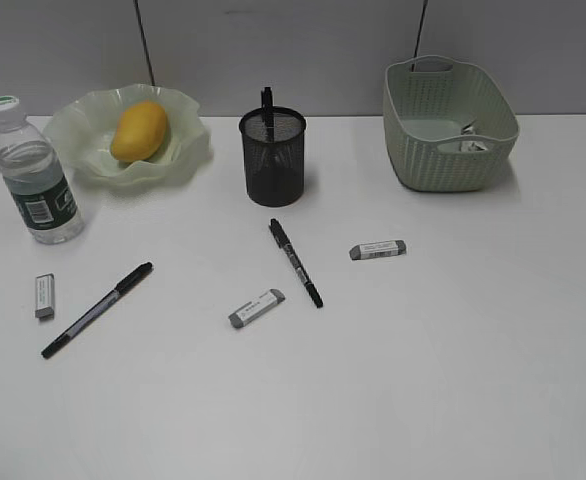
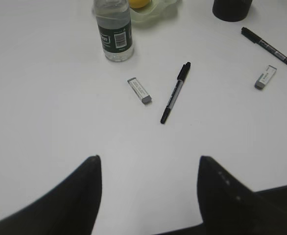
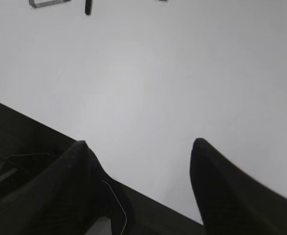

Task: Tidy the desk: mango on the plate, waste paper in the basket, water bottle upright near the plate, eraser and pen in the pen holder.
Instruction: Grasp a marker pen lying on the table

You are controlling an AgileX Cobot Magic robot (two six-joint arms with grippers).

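The mango (image 1: 139, 131) lies in the wavy green plate (image 1: 188, 140) at the back left. The water bottle (image 1: 35, 175) stands upright left of the plate, also in the left wrist view (image 2: 113, 30). The waste paper (image 1: 470, 140) lies in the basket (image 1: 449, 125) at the back right. The pen holder (image 1: 273, 157) holds one pen. Two pens (image 1: 98, 309) (image 1: 296, 262) and three erasers (image 1: 44, 296) (image 1: 257, 308) (image 1: 377, 250) lie on the desk (image 1: 453, 360). My left gripper (image 2: 148, 159) is open and empty above bare desk, short of a pen (image 2: 176, 92) and an eraser (image 2: 139, 90). My right gripper (image 3: 138, 143) is open and empty over the desk's front edge.
Neither gripper shows in the exterior view. A grey wall runs behind the desk. The right wrist view shows the desk's edge and a dark floor below it.
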